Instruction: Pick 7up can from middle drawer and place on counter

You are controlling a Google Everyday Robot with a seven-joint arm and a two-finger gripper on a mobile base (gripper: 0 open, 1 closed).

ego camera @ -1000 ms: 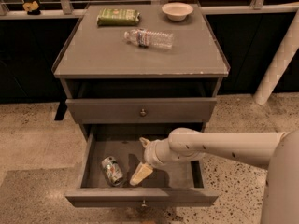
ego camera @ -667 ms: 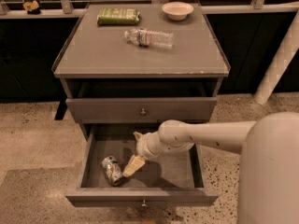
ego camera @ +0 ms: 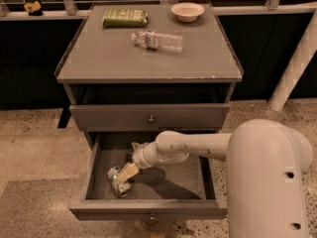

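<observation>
reach step: gripper (ego camera: 127,172) on the can (ego camera: 118,182) in the drawer (ego camera: 148,210), lower left. it doesn't grip yet. next probably needs a firm hold, then a lift to the counter (ego camera: 148,63).

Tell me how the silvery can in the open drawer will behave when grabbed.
The small silvery, green-marked soda can lies on its side, so it will probably roll if nudged. Its smooth metal looks slippery, and thin walls may dent. The beige gripper is at it inside the grey drawer.
</observation>
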